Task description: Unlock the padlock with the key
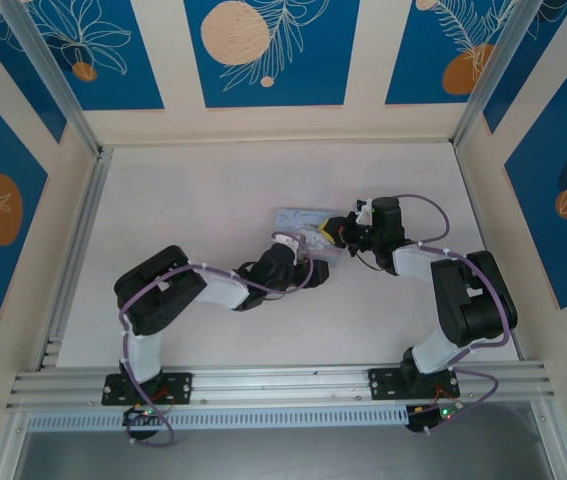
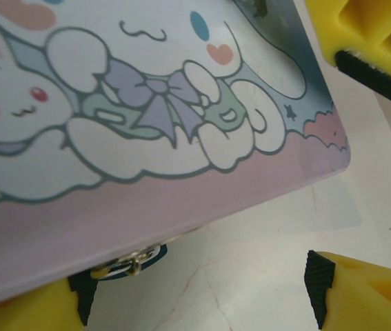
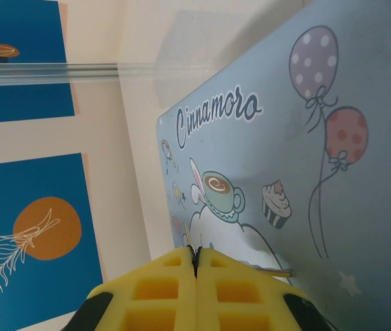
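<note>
Left wrist: padlock (image 2: pixel 132 261) (half under the cartoon tin (image 2: pixel 181 138)) lies inside the wide-apart jaws of the left gripper (image 2: pixel 198 296); right gripper (image 3: pixel 196 265) pinched closed.

Top view looking down on table (image 1: pixel 213 190), 2 wrist views close, sharing tin (image 2: pixel 147 179)

You're in a lab test cell: pale tabletop (image 1: pixel 203 200) boxed by blue leaf-print wall panels (image 1: pixel 268 50) at 12, 3, 9 o'clock, aluminium rail (image 1: pixel 283 380) at 6.
</note>
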You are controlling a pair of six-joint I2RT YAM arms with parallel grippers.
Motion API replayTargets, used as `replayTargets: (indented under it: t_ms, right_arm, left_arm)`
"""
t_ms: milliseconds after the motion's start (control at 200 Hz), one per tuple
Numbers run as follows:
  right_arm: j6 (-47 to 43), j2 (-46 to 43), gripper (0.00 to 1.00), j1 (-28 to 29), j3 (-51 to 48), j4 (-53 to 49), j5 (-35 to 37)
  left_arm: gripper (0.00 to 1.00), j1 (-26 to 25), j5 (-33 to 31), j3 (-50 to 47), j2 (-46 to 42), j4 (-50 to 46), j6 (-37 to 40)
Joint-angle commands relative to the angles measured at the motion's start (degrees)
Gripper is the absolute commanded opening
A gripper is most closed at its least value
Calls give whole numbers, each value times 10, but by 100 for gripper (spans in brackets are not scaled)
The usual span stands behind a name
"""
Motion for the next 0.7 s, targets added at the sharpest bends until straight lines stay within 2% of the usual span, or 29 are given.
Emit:
replayTargets:
  t_ms: [0,415,695]
  right_arm:
    - [-3,13,0,-4,1,8,-14]
    - [-2,19,0,-5,-5,17,-21]
    - [-2,18,0,-6,-4,17,-25]
  left_arm:
    - [79,-9,26,8,0,46,-29]
    - [76,-10,10,-1,43,108,-107]
    - [76,-31,-46,44,37,-38,-21]
